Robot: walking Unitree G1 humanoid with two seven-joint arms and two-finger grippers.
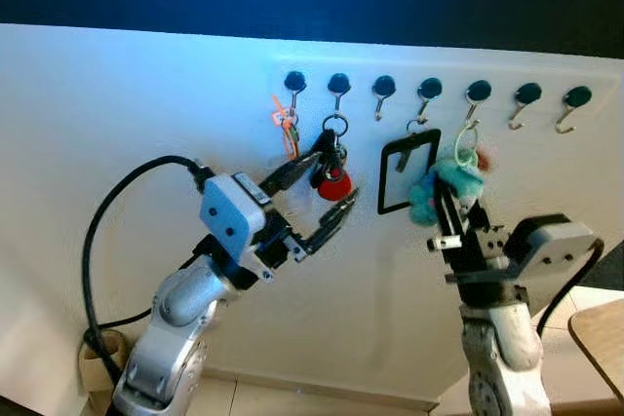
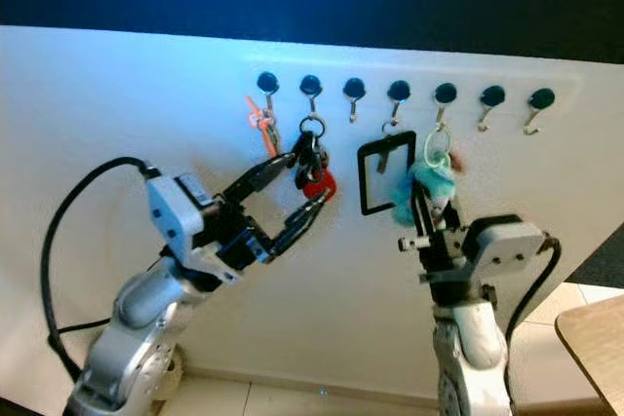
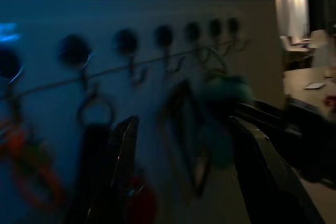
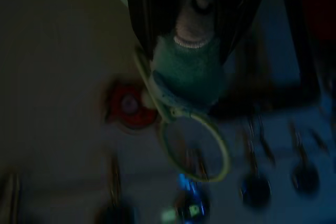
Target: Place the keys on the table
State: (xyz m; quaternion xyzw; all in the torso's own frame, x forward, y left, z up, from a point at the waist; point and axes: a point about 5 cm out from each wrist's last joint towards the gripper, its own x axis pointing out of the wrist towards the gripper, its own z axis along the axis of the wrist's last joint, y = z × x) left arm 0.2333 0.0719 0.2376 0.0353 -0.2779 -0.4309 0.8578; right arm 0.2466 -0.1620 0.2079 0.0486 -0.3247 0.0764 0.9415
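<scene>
Bracketing keys (image 1: 331,170), left gripper (image 1: 330,185) raised

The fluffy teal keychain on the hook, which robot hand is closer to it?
Right. The right gripper is at the fluffy teal keychain, fingers around it; the left gripper brackets the red-tagged keys, three hooks away.

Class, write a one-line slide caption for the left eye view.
Left gripper open around red-tagged keys on a wall hook; right gripper at a teal keychain.

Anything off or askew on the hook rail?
Nothing damaged or spilled. The black rectangular frame hangs tilted rather than square. The left gripper is open around the red-tagged key bunch; the right gripper sits on the teal plush keychain. The two rightmost hooks are bare.
</scene>
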